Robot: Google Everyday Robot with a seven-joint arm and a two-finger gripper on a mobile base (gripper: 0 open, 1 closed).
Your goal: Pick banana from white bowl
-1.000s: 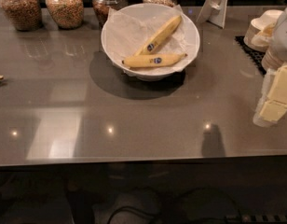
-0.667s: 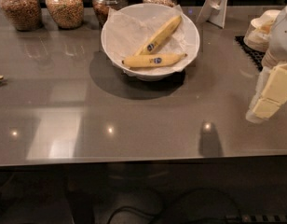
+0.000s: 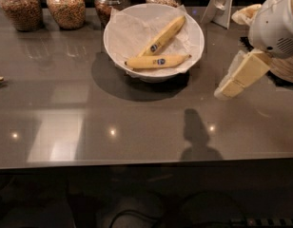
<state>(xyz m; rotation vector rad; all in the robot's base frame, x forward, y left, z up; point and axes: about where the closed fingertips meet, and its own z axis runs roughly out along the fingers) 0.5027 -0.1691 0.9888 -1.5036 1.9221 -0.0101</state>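
Grey counter point(image 3: 61, 118) seen from above, with a white paper-lined bowl point(image 3: 119, 51) towards the back and four jars point(image 3: 65, 6) behind it. Over the last second my claw point(image 3: 225, 90) has slid in from the right edge towards the bowl. It now hangs over the counter just right of the rim, tip angled down and to the left. I take this as the approach still under way, with no contact yet. The claw is spread wide. Neither banana has moved. The front banana point(image 3: 158, 61) lies crosswise in the bowl, its pointed end towards the claw. The back banana point(image 3: 164, 33) leans diagonally behind it. Both are left of the claw and further back, still apart from it.
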